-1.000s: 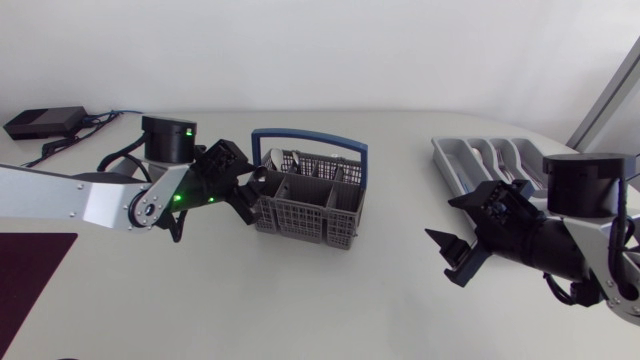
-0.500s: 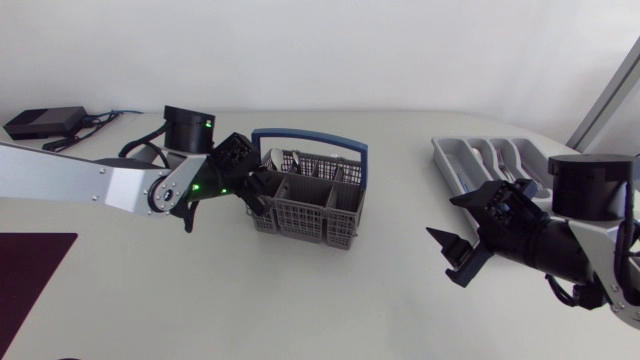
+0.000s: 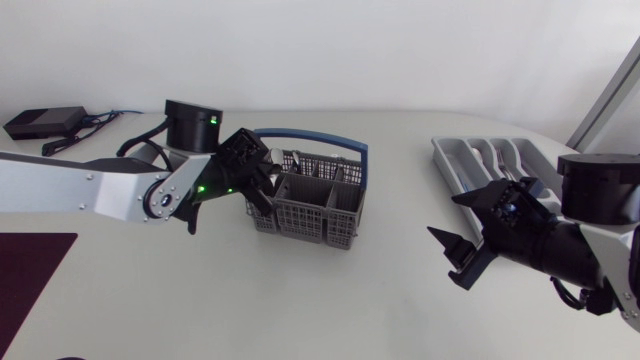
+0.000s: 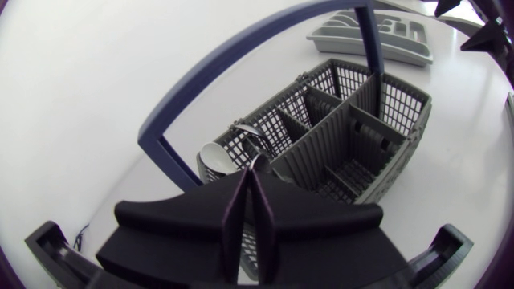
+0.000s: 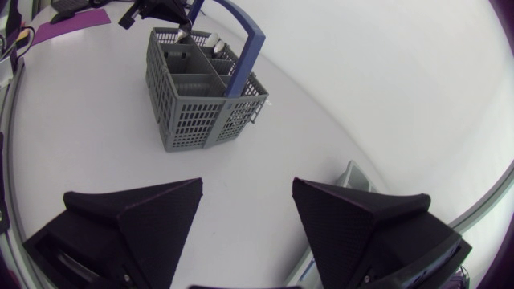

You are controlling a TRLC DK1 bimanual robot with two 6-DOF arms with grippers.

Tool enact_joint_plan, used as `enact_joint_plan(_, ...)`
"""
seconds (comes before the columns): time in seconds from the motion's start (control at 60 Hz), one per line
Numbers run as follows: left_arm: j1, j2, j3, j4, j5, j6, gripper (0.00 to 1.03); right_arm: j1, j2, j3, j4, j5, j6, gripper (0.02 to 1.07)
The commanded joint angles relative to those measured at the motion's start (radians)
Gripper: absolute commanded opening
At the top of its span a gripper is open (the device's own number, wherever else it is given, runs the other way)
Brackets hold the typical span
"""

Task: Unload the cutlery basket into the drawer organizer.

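While left pincer point(image 3: 265, 190), pressed together, overhangs basket point(image 3: 300, 215) rim | right pincer point(image 3: 445, 258) spread near organizer point(image 3: 468, 160)

Blue handle point(image 3: 310, 136) across basket point(image 3: 300, 215) top

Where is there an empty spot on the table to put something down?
The biggest bare patch of table lies in front of the cutlery basket, between the two grippers. The strip between the basket and the drawer organizer is bare too. It is crowded at the basket's left end, where the left gripper sits.
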Motion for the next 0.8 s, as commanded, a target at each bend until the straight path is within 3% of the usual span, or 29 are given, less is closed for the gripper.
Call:
enact_joint_plan(0.0, -0.025, -0.083, -0.050, -0.001, -0.020, 0.031, 0.03, 0.018, -0.017, -0.028, -0.021, 0.012, 0.027, 0.83)
enact_joint_plan(0.333, -0.051, -0.303, -0.160, 0.011, -0.053, 0.049, 0.03, 0.044, -0.086, -0.036, -0.067, 0.017, 0.047, 0.83)
enact_joint_plan(0.533, -0.067, -0.484, -0.254, 0.077, -0.053, 0.003, 0.03, 0.155, -0.111, -0.047, -0.067, 0.073, 0.107, 0.83)
enact_joint_plan(0.617, -0.079, -0.533, -0.236, 0.049, -0.064, -0.026, 0.03, 0.210, -0.113, -0.031, -0.060, 0.107, 0.153, 0.83)
enact_joint_plan(0.783, -0.106, -0.571, -0.140, -0.104, -0.064, -0.145, 0.03, 0.305, -0.100, 0.047, -0.074, 0.122, 0.272, 0.83)
